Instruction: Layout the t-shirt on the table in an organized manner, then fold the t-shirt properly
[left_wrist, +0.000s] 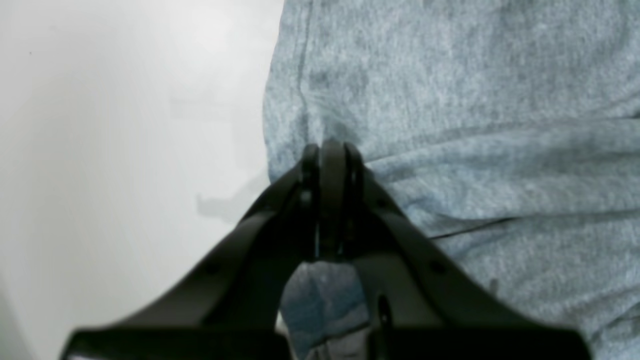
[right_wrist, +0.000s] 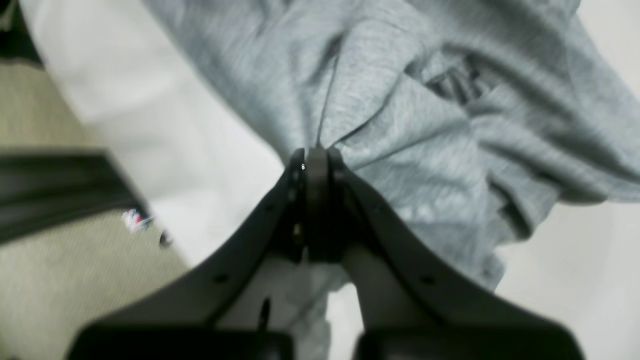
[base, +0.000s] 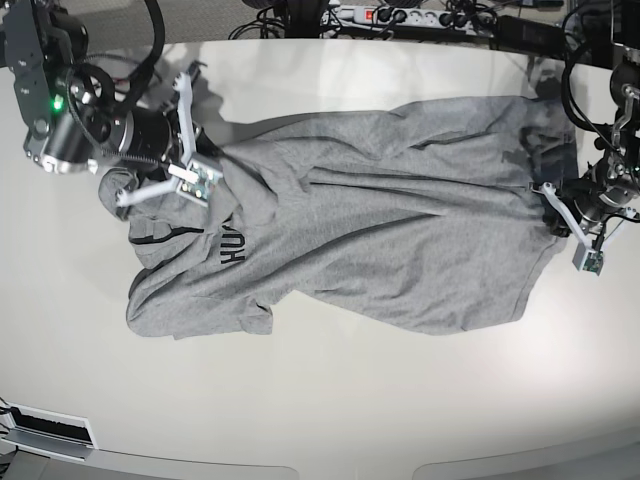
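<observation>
Looking through the left wrist view, the left end effector (left_wrist: 327, 150) has its jaws pressed together on a pinch of the t-shirt (left_wrist: 475, 125) close to its stitched edge; grey cloth fills the right side, and the glossy off-white counter (left_wrist: 125, 125) lies bare on the left with faint reflections.

The right wrist view shows the right end effector (right_wrist: 315, 155) clamped on a bunched fold of the shirt, creases radiating from the grip. White counter runs behind it, and past its edge on the left a beige floor (right_wrist: 65, 260) is seen, blurred.

From the base view, the shirt lies stretched across the middle of the counter, collar end toward the picture's left, hem toward the right, lettering partly folded under. Cables and a power strip (base: 400, 15) crowd the far edge.
</observation>
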